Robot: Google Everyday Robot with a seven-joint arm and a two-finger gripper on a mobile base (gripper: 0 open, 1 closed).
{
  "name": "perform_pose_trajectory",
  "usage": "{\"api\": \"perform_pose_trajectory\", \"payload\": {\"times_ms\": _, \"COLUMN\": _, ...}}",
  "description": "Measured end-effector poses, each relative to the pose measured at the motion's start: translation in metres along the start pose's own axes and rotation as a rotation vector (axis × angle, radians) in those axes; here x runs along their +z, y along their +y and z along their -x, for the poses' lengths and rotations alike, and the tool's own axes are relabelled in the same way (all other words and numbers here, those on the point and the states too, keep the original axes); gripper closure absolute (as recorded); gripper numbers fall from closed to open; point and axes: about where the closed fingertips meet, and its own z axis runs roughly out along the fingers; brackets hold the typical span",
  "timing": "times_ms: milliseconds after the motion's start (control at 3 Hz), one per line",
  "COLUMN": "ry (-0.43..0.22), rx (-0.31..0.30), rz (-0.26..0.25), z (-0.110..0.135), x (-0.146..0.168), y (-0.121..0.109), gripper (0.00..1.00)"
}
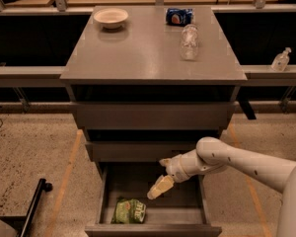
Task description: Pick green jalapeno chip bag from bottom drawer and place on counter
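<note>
The green jalapeno chip bag [129, 211] lies in the front left of the open bottom drawer [153, 228]. My gripper [159, 187] hangs over the middle of the drawer, up and to the right of the bag and apart from it. It points down and to the left toward the bag. My white arm reaches in from the right. The grey counter [138, 53] tops the cabinet above the two shut upper drawers.
On the counter stand a white bowl [110, 18] at the back left, a blue crushed can [179, 16] at the back and a clear plastic bottle [189, 42] lying right of middle. A spray bottle [280, 59] sits on the right ledge. A black bar [30, 206] lies on the floor at left.
</note>
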Motion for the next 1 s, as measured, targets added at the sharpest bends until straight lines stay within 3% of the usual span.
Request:
{"api": "perform_pose_trajectory", "payload": {"times_ms": 333, "ry": -0.034, "rx": 0.030, "rz": 0.003, "z": -0.012, "x": 0.007, "y": -0.002, "gripper": 0.00}}
{"api": "perform_pose_trajectory", "payload": {"times_ms": 1000, "ry": -0.088, "rx": 0.090, "rz": 0.070, "z": -0.034, "x": 0.057, "y": -0.032, "gripper": 0.00}}
